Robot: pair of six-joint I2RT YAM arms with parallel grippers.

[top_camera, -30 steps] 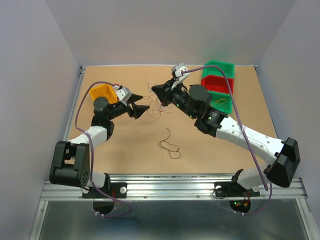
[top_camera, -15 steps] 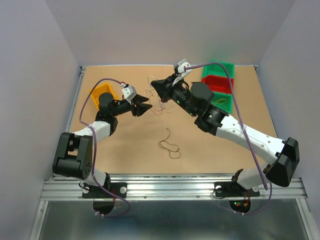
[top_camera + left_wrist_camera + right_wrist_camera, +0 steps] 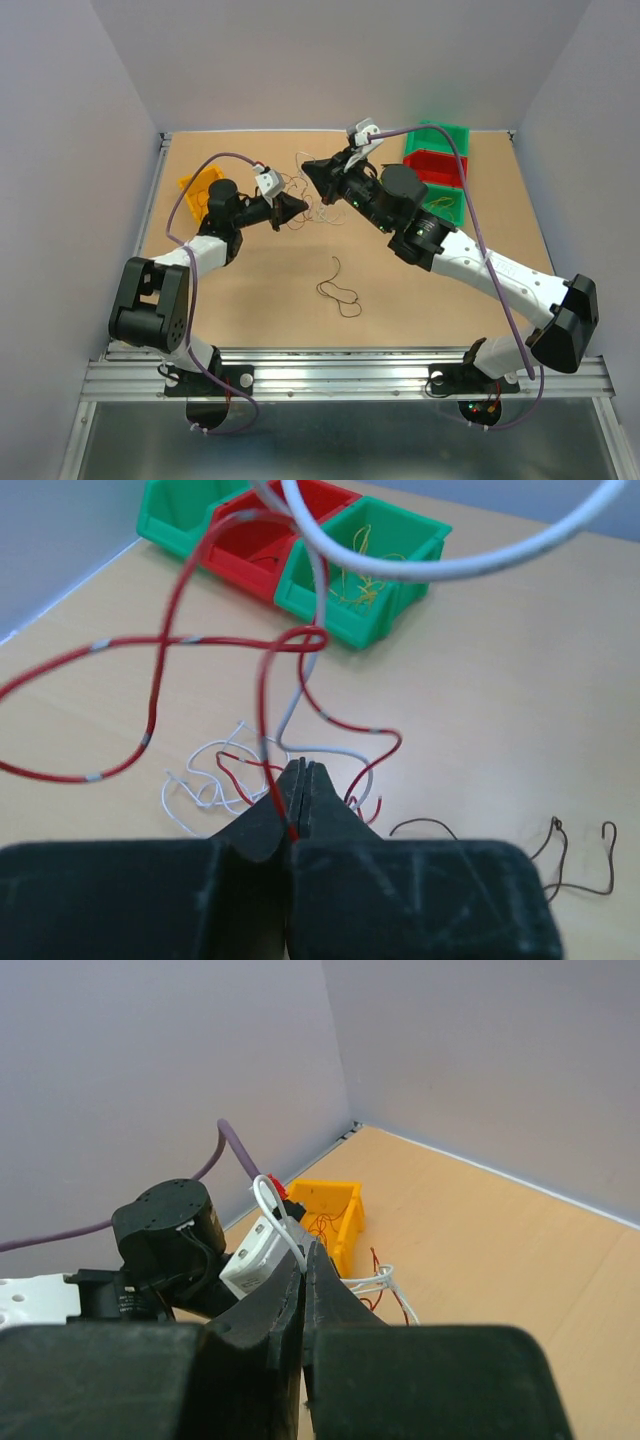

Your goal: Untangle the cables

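The cables (image 3: 316,203) form a thin red and whitish tangle between my two grippers. My left gripper (image 3: 296,207) is shut on a red cable (image 3: 262,695), which rises from its jaws (image 3: 303,768) in loops. A whitish cable (image 3: 213,783) lies curled on the table beneath. My right gripper (image 3: 308,171) hangs just above and behind the tangle. It (image 3: 305,1258) is shut on a white cable (image 3: 283,1222) that arches up from its tips. A separate dark brown cable (image 3: 338,289) lies loose nearer the front, also in the left wrist view (image 3: 575,858).
A yellow bin (image 3: 196,186) holding red wire stands at the back left, beside my left arm. A row of green and red bins (image 3: 437,163) stands at the back right; one green bin holds yellow wires (image 3: 360,565). Walls close in the table.
My left gripper has swung right toward the tangle and closed on the red cable. My right gripper has stayed shut, barely moving.
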